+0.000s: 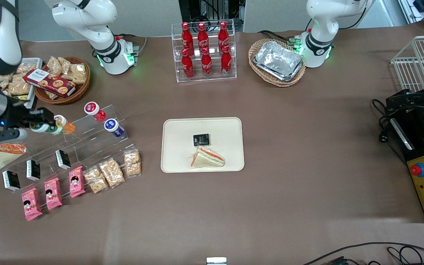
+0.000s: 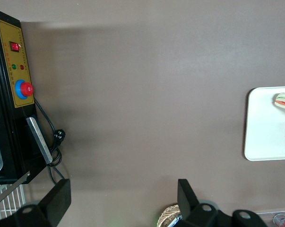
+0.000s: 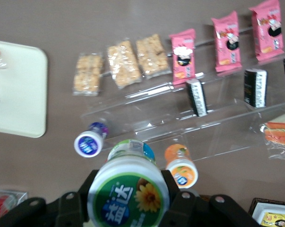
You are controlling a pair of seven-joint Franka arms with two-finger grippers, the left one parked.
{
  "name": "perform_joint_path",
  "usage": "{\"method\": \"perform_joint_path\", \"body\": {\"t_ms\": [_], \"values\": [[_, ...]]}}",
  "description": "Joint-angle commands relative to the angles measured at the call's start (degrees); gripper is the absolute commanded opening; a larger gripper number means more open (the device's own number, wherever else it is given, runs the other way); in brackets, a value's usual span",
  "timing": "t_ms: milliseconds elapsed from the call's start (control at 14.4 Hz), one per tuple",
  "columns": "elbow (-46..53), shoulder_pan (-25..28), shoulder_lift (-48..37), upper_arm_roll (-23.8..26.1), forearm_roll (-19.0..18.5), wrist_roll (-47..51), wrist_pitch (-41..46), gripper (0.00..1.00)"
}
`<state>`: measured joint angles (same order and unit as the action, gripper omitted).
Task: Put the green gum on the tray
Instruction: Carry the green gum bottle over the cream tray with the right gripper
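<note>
The green gum (image 3: 128,191), a small green bottle with a white lid and green round label, sits between the fingers of my right gripper (image 3: 129,195), which is shut on it. In the front view the gripper (image 1: 45,123) holds the gum (image 1: 43,127) over the top step of the clear acrylic stand (image 1: 87,143), beside the orange bottle (image 1: 66,125). The cream tray (image 1: 177,154) lies at the table's middle, toward the parked arm from the stand. It also shows in the right wrist view (image 3: 19,99) and the left wrist view (image 2: 265,137).
A sandwich (image 1: 207,158) and a black packet (image 1: 201,139) lie on the tray. On the stand are the red bottle (image 1: 94,110), the blue bottle (image 1: 114,127) and black packs (image 1: 63,159). Pink packets (image 1: 53,193) and cracker bags (image 1: 112,172) lie nearer the camera. A cola rack (image 1: 204,51) stands farther back.
</note>
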<state>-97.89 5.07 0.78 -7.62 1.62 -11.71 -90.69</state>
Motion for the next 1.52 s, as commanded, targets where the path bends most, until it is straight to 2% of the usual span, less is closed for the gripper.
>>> {"method": "perform_joint_path", "body": {"t_ms": [0,69,277,554,831,1038,1454], "values": [[3.15,3.63,0.72,3.21,6.00,7.44,2.98,0.49],[3.06,5.20,1.15,4.35,7.34,12.79,2.28,0.49],[1.40,14.32,3.26,5.33,6.82,27.30,-3.94,0.49],[-5.27,24.44,7.83,5.33,6.38,40.16,-18.69,0.49],[-18.00,28.15,10.03,5.42,5.06,42.03,-37.49,0.49],[-23.56,29.82,13.45,5.42,5.06,42.03,-48.23,0.49],[-24.28,31.58,21.63,5.42,5.06,42.20,-54.50,0.50]]}}
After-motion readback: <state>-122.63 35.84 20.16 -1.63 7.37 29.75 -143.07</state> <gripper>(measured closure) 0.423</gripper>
